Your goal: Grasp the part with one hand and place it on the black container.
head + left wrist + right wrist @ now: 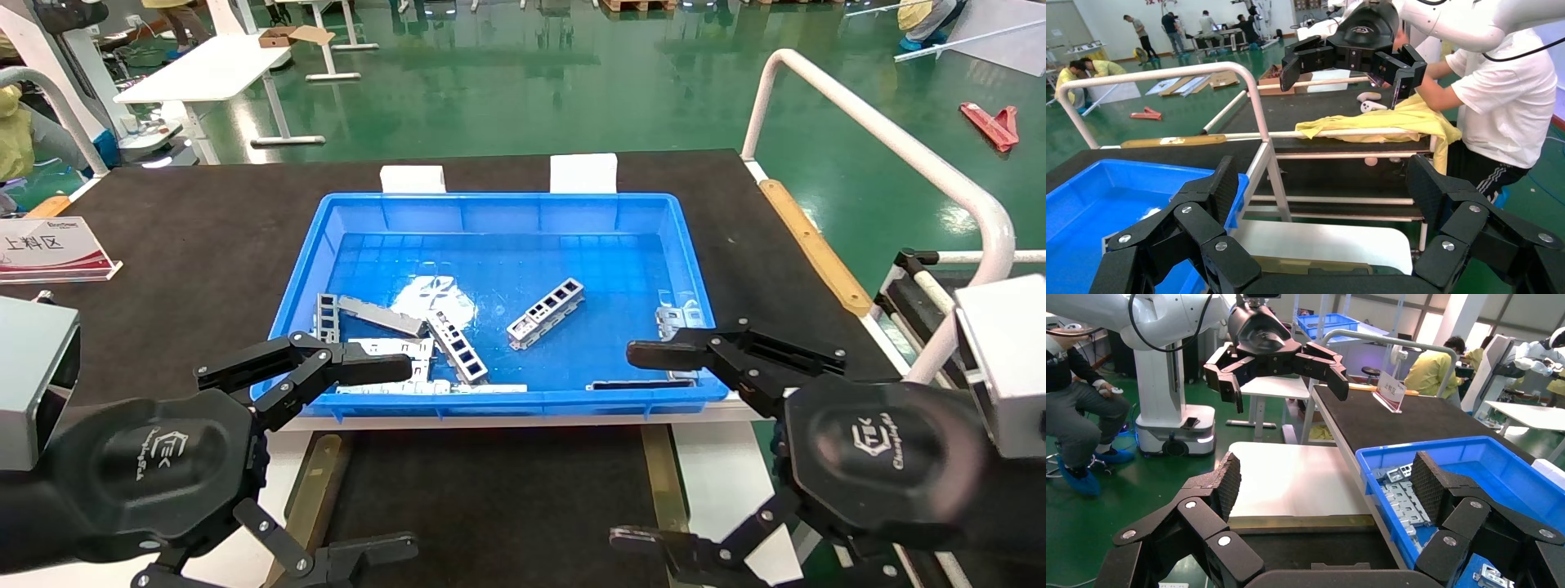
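Both end effectors, left and right, hang spread, empty, near the crate. Pinch the lone part across its narrow sides (it lies clear of the pile).

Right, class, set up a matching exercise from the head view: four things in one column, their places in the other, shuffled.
Things:
1. part
2. blue crate
3. black container
4. left claw

Places:
A. nearest the robot, below the crate
B. lying mid-crate, alone
C. open, at the crate's near left corner
D. on the black mat

Pairs: 1-B, 2-D, 3-A, 4-C
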Robot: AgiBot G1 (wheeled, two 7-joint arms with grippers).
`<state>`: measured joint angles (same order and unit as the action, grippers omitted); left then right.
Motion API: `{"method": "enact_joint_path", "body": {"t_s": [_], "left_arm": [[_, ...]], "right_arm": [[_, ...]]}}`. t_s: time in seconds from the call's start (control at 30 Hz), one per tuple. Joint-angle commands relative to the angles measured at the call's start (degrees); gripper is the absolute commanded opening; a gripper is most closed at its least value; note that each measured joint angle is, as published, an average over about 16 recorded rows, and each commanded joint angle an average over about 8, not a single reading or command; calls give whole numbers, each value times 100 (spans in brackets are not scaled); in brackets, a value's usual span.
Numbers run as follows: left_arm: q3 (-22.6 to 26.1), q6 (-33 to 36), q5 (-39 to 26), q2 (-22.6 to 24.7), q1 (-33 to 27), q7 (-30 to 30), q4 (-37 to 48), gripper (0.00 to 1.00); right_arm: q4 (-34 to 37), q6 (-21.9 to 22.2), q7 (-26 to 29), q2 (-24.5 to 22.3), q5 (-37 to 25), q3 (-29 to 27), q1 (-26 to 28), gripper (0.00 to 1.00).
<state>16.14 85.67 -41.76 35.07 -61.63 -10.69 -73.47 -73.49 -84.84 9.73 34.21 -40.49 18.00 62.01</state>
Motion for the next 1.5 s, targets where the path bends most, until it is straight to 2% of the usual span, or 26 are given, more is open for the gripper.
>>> {"method": "enact_joint_path", "body": {"t_s": [0.03,1.5], "left_arm": [[0,0,0,0,0,0,0,100],[0,0,0,0,0,0,0,100]], "right_arm": [[0,0,0,0,0,0,0,100],[0,0,0,0,0,0,0,100]]}}
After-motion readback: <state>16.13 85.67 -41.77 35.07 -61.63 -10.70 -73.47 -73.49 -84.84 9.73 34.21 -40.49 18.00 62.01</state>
